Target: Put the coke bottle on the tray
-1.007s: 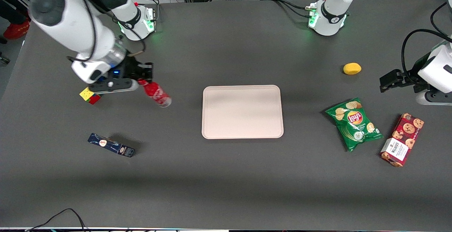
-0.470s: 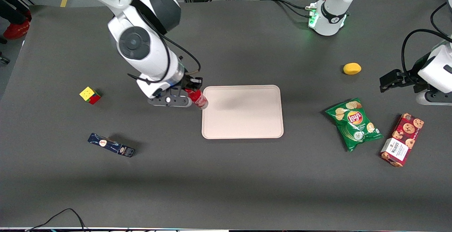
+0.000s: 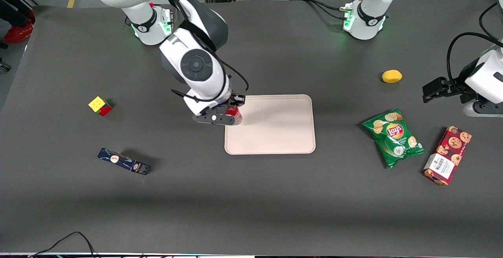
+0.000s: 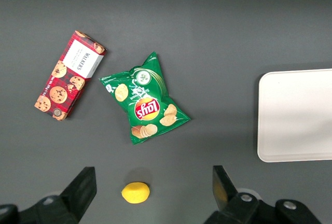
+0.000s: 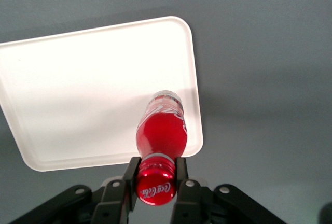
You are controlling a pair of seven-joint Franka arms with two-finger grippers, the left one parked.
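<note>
My right gripper (image 3: 232,113) is shut on the neck of the coke bottle (image 5: 161,130), a slim red bottle with a red cap and white script. It holds the bottle hanging base-down over the edge of the tray (image 3: 275,126) that lies toward the working arm's end. In the front view only a bit of red bottle (image 3: 233,111) shows under the wrist. In the right wrist view the fingers (image 5: 181,169) clamp just below the cap, and the pale pinkish-beige tray (image 5: 78,89) lies beneath the bottle's clear base.
A dark blue box (image 3: 123,161) and a colour cube (image 3: 100,105) lie toward the working arm's end. A green chips bag (image 3: 393,137), a cookie box (image 3: 447,155) and a yellow lemon (image 3: 391,76) lie toward the parked arm's end.
My right arm has carried the bottle from beside the colour cube to the tray's near edge, and the bottle has swung from tilted to hanging upright under the wrist.
</note>
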